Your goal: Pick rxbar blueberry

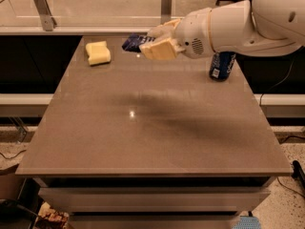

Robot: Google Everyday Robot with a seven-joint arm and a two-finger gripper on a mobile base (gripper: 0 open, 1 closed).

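The rxbar blueberry [135, 42], a flat dark navy-blue bar, is held up near the far edge of the brown table [143, 128], right of the yellow sponge. My gripper [151, 42] reaches in from the right on a white arm [238, 25], right at the bar. Its cream fingers [159, 50] are closed, one above and one below the bar's right end, which they hide. They hold the bar.
A yellow sponge block [97, 53] sits at the far left of the table. An upright blue soda can [221, 66] stands at the far right, under my arm. A glass railing with metal posts [43, 8] runs behind the table.
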